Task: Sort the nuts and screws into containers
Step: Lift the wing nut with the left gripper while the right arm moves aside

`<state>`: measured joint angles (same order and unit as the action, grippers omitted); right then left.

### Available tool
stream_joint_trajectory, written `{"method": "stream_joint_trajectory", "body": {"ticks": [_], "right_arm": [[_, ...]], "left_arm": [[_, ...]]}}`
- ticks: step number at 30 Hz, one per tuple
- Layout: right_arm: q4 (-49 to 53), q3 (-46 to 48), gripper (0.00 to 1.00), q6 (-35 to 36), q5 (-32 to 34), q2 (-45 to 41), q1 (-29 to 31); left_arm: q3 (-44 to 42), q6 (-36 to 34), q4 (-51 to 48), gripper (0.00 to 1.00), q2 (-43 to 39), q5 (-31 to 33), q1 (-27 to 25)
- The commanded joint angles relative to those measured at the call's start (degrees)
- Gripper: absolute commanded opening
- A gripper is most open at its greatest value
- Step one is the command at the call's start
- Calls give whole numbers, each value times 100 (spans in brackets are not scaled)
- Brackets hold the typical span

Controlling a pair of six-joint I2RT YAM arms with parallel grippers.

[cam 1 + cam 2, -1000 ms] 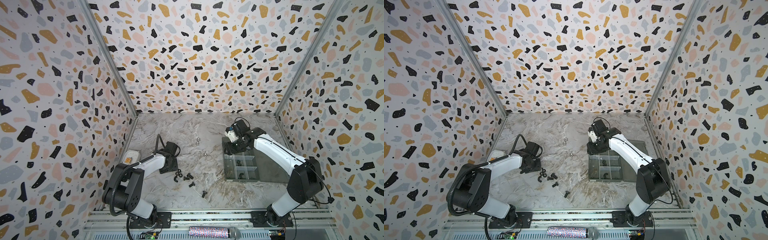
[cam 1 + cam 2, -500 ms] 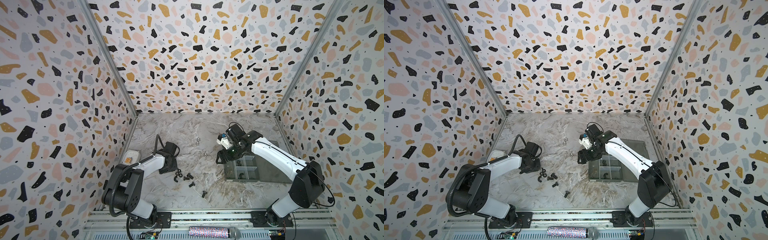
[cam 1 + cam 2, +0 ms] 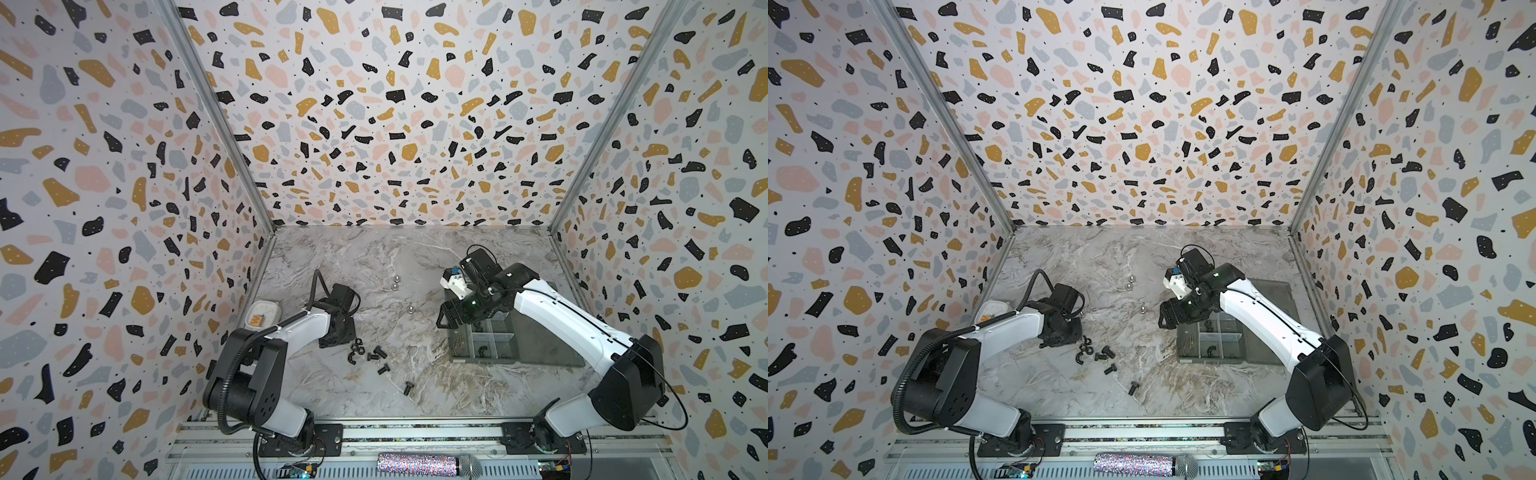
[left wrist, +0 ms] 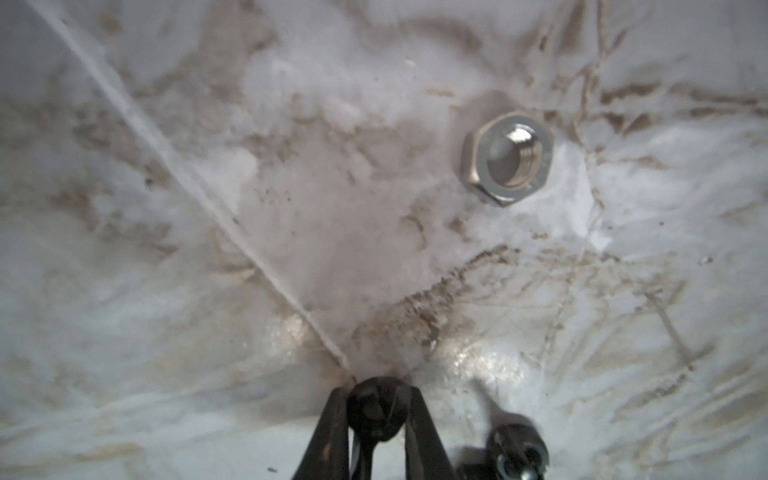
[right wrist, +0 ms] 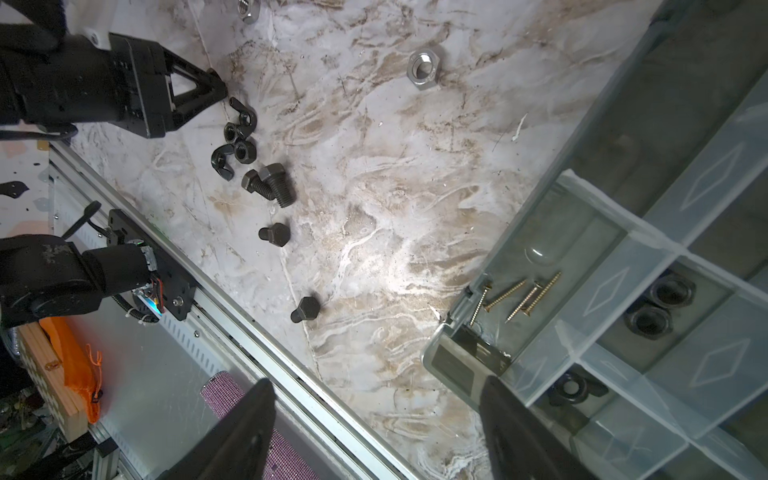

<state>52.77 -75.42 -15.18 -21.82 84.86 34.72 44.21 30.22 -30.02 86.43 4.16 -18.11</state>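
Observation:
My left gripper (image 4: 376,409) is low on the marble table and shut on a small black piece that looks like a winged nut. In both top views its tip (image 3: 347,337) (image 3: 1073,338) sits at the edge of the pile of black nuts (image 5: 237,139) and screws (image 5: 270,187). Two more black screws (image 5: 274,235) lie apart towards the front rail. A silver nut (image 4: 509,158) lies ahead of the left gripper. My right gripper (image 5: 380,428) (image 3: 446,322) hangs open and empty by the left edge of the grey containers box (image 3: 511,357). Its compartments hold brass screws (image 5: 519,297) and black nuts (image 5: 660,305).
A white dish (image 3: 262,314) with something orange in it stands by the left wall. Two more silver nuts (image 3: 395,282) lie further back on the table. The box's open lid (image 3: 548,345) lies flat under the right arm. A metal rail (image 3: 415,432) runs along the front edge.
The right gripper has swung from over the box's far end to its left edge, with its jaws spreading wider. The left gripper has stayed in place and closed its jaws on the black piece.

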Motion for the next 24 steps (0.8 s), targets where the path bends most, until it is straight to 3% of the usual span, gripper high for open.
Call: {"method": "stream_joint_trajectory", "body": {"ticks": [1, 11, 24], "right_arm": [[181, -5, 79, -92, 108, -276, -141], [277, 191, 79, -99, 278, -598, -799], [217, 494, 79, -230, 818, -1088, -2109]], "left_arm": [[342, -179, -515, 16, -28, -93, -52], [1404, -218, -1111, 16, 61, -56, -371], [3235, -38, -1516, 16, 1046, 7, -1951]]}}
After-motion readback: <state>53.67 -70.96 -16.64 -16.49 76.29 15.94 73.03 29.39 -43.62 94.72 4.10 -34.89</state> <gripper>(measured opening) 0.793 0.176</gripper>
